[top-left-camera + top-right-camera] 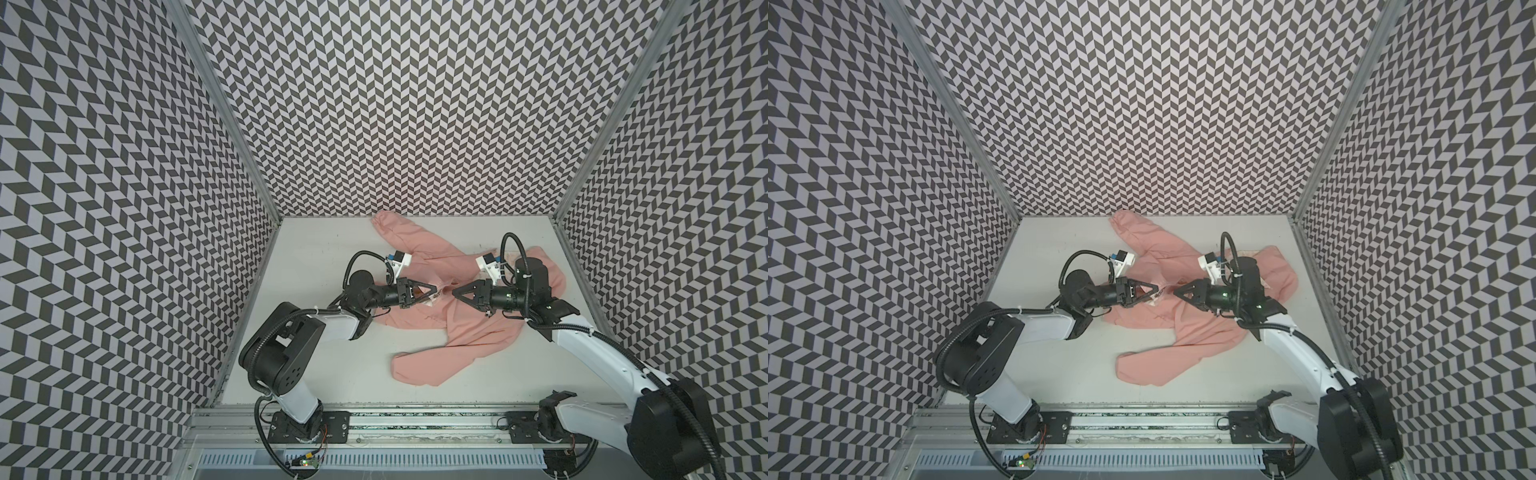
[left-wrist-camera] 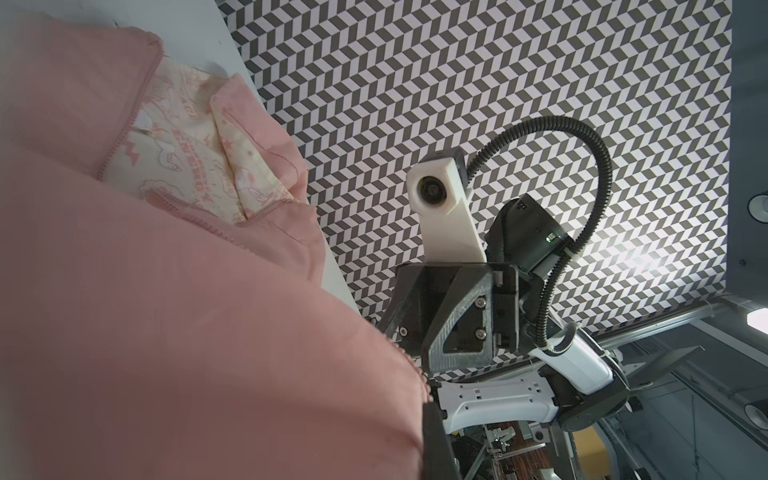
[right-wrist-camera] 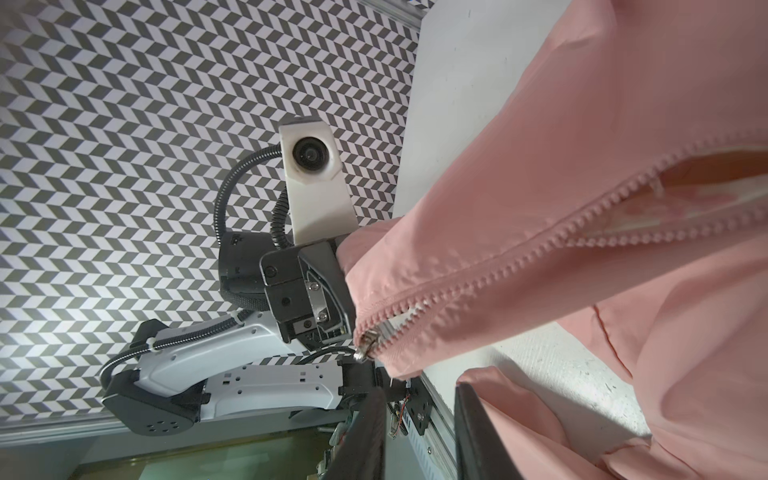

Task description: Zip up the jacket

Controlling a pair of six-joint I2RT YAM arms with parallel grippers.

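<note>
The salmon-pink jacket lies crumpled on the white table, and its cream printed lining shows at the open collar. My left gripper is shut on the jacket's lower edge and holds it lifted, just beside the metal zipper slider. From the slider the pink teeth run joined for a stretch, then part. My right gripper faces the left one. It stands open a little short of the slider, with nothing between its fingers.
One sleeve reaches the back wall and another lies toward the front. Patterned walls close in the table on three sides. An aluminium rail with both arm bases runs along the front edge.
</note>
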